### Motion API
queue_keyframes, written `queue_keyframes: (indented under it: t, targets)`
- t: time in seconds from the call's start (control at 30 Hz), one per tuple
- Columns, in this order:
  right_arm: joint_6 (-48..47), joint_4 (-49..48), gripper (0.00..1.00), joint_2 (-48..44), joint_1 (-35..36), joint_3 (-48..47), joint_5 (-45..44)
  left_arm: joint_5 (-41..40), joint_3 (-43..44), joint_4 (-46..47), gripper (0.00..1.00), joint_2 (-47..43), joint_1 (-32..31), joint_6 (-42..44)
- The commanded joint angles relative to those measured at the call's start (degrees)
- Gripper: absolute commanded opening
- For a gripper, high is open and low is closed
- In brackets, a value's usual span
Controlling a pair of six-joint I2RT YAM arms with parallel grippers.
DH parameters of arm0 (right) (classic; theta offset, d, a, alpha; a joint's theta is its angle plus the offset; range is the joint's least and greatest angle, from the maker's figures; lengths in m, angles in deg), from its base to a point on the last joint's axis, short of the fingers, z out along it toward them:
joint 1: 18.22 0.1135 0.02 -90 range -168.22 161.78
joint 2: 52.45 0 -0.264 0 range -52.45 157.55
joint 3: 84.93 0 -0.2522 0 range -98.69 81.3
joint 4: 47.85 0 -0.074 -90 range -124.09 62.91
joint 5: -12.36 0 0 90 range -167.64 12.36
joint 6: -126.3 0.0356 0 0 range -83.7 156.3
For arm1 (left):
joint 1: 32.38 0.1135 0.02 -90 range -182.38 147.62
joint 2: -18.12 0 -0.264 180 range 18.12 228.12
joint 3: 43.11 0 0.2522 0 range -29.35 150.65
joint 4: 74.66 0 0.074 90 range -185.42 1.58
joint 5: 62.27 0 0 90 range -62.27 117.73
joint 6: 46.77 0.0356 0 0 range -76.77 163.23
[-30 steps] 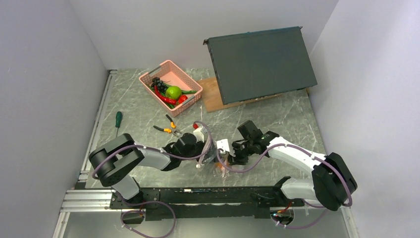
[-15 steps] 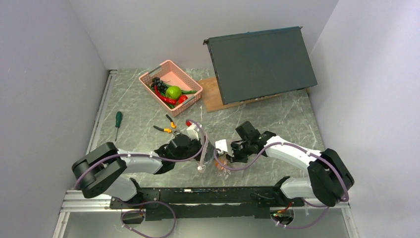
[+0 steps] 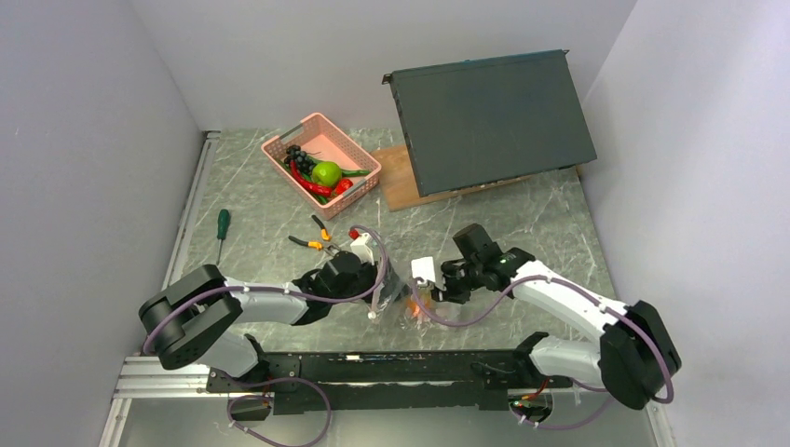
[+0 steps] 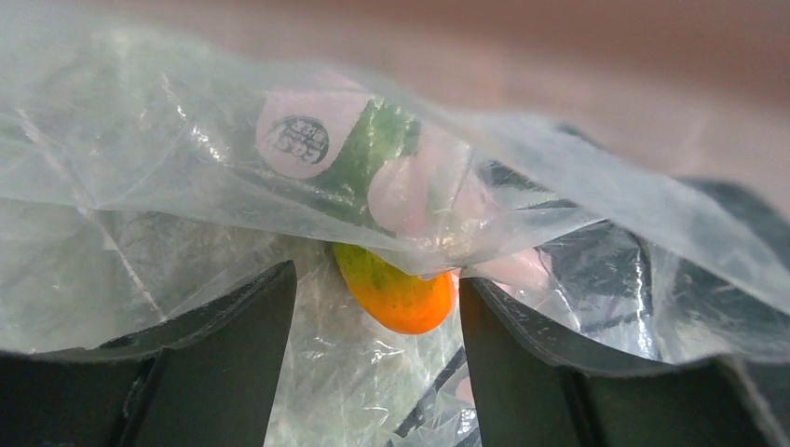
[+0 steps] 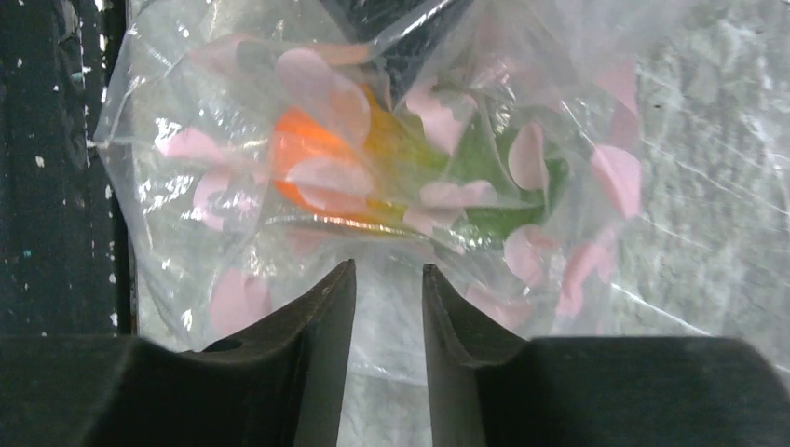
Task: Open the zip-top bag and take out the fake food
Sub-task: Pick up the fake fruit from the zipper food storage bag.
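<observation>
Zip-top bag [image 3: 407, 305] lies on the marble-patterned table [image 3: 261, 200] near its front edge, between the left gripper [image 3: 380, 291] and the right gripper [image 3: 430, 291], well apart from the pink basket [image 3: 352, 142]. From the left wrist, the clear film drapes over the left gripper's [image 4: 374, 279] widely spread fingers [image 4: 224, 372], with an orange-green mango [image 4: 399, 296] inside showing between them. From the right wrist, the right gripper's [image 5: 389, 279] jaws stand a narrow gap apart at the bag's edge; whether they pinch the film cannot be told
</observation>
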Motion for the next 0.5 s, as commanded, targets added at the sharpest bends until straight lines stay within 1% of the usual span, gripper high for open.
queue_keyframes:
  t: [0.0, 0.13, 0.23, 0.33, 0.47]
  targets:
    - [-5.1, 6.8, 0.39, -4.8, -1.9, -3.0, 1.7, -1.3, 1.9, -0.4, 0.68, -1.0, 0.3, 2.0]
    - [-8.5, 13.0, 0.51, -7.1, -3.1, -6.8, 1.7, -0.9, 1.7, -0.1, 0.66, -1.2, 0.3, 2.2]
    - [-8.9, 16.1, 0.58, -6.2, -3.1, -9.5, 4.9, -0.3, 1.5, 1.0, 0.64, -0.7, 0.3, 1.9]
    - [-7.4, 14.3, 0.59, -3.2, -2.4, -9.7, 8.2, 0.3, 1.5, 1.7, 0.62, -0.4, 0.3, 1.9]
    - [-5.9, 8.3, 0.59, 0.3, -1.3, -7.8, 5.5, 0.7, 1.2, 2.0, 0.59, -0.6, 0.4, 1.8]
